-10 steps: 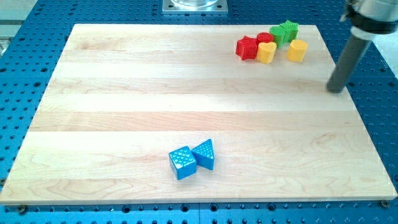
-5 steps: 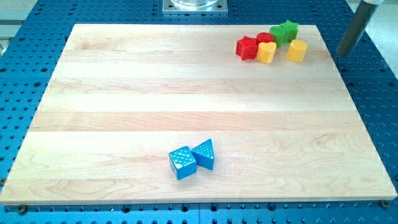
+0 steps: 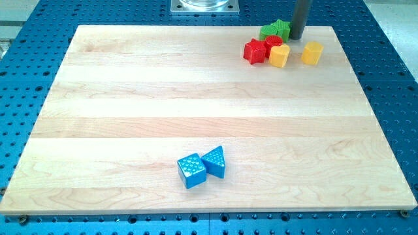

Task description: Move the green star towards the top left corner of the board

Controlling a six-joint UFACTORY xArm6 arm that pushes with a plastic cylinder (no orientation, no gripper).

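The green star (image 3: 281,28) lies at the board's top edge on the view's right, with a second green block (image 3: 268,32) touching its left side. My tip (image 3: 296,36) stands right against the star's right side. Just below the green pair sit a red star (image 3: 254,50), a red block (image 3: 273,43) and a yellow block (image 3: 279,55). Another yellow block (image 3: 312,53) lies apart, below and to the right of my tip.
A blue cube (image 3: 191,170) and a blue triangle (image 3: 215,161) touch each other near the board's bottom middle. The wooden board (image 3: 130,104) lies on a blue perforated table. A metal mount (image 3: 204,6) sits at the view's top centre.
My tip swept from off the board's right edge up and leftward to the green star. The green star and the other green block slid left; the red pieces shifted slightly left.
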